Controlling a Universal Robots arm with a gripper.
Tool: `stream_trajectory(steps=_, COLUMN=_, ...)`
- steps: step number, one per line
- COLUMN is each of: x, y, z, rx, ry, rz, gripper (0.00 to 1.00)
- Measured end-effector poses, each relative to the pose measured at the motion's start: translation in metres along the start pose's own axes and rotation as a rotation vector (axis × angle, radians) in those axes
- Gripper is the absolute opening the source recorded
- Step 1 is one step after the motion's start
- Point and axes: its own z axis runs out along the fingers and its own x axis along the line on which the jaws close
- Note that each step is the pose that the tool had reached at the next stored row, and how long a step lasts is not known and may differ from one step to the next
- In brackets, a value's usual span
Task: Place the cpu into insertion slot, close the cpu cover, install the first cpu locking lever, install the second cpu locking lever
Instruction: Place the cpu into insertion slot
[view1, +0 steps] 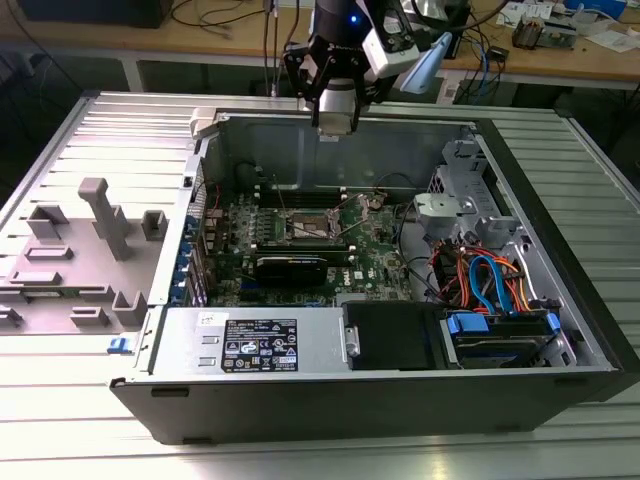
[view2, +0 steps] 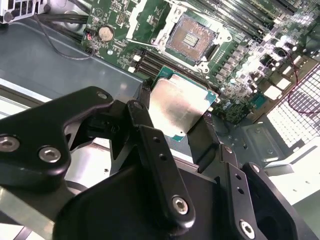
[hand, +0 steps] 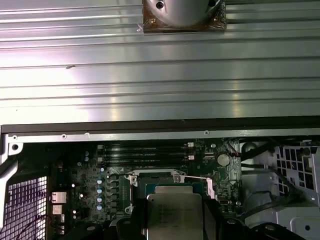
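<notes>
The hand (view2: 176, 102) is matte black, built of flat jointed links with rounded ends, pinned by silver round-headed screws (view2: 180, 205). In the exterior view the arm (view1: 335, 50) is black with a small blue light (view1: 352, 17), a silvery-grey cylinder (view1: 337, 108) beneath and a white block (view1: 385, 50) on its side.

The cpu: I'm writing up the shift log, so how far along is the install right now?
Nothing is seated yet. In hand: the gripper is shut on the cpu, held clear of the motherboard in the second wrist view. The insertion slot lies open with its contacts bare. Left: placing the chip, then every closing and locking step.
</notes>
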Motion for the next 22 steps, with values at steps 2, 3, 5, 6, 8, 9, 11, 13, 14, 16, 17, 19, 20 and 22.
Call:
stream_trajectory(steps=2, x=0.0, y=-0.0004, z=0.0, rx=0.0, ry=0.0, rz=0.0, gripper=0.55)
stream_trajectory(steps=3, x=0.0, y=-0.0006, z=0.0, rx=0.0, ry=0.0, rz=0.0, gripper=0.55)
stream_trajectory(steps=5, x=0.0, y=-0.0006, z=0.0, rx=0.0, ry=0.0001, rz=0.0, gripper=0.55)
stream_trajectory(steps=6, x=0.0, y=-0.0006, z=-0.0001, rx=0.0001, ry=0.0001, rz=0.0, gripper=0.55)
stream_trajectory(steps=8, x=0.0, y=-0.0006, z=0.0, rx=0.0, ry=0.0, rz=0.0, gripper=0.55)
stream_trajectory(steps=9, x=0.0, y=-0.0006, z=-0.0001, rx=0.0, ry=0.0, rz=0.0, gripper=0.55)
stream_trajectory(steps=11, x=-0.0001, y=-0.0006, z=0.0, rx=0.0, ry=0.0, rz=0.0, gripper=0.55)
stream_trajectory(steps=13, x=0.0, y=-0.0006, z=-0.0001, rx=0.0, ry=0.0001, rz=0.0, gripper=0.55)
stream_trajectory(steps=14, x=0.0, y=-0.0006, z=0.0, rx=0.0, ry=0.0, rz=0.0, gripper=0.55)
stream_trajectory(steps=16, x=0.0, y=-0.0007, z=-0.0001, rx=0.0, ry=0.0, rz=0.0, gripper=0.55)
stream_trajectory(steps=17, x=0.0, y=-0.0007, z=-0.0001, rx=0.0, ry=0.0, rz=0.0, gripper=0.55)
stream_trajectory(steps=19, x=0.0, y=-0.0007, z=-0.0001, rx=0.0001, ry=0.0001, rz=0.0, gripper=0.55)
stream_trajectory(steps=20, x=0.0, y=-0.0007, z=-0.0001, rx=0.0, ry=0.0, rz=0.0, gripper=0.55)
stream_trajectory(steps=22, x=-0.0001, y=-0.0023, z=-0.0003, rx=0.0002, ry=0.0001, rz=0.0, gripper=0.55)
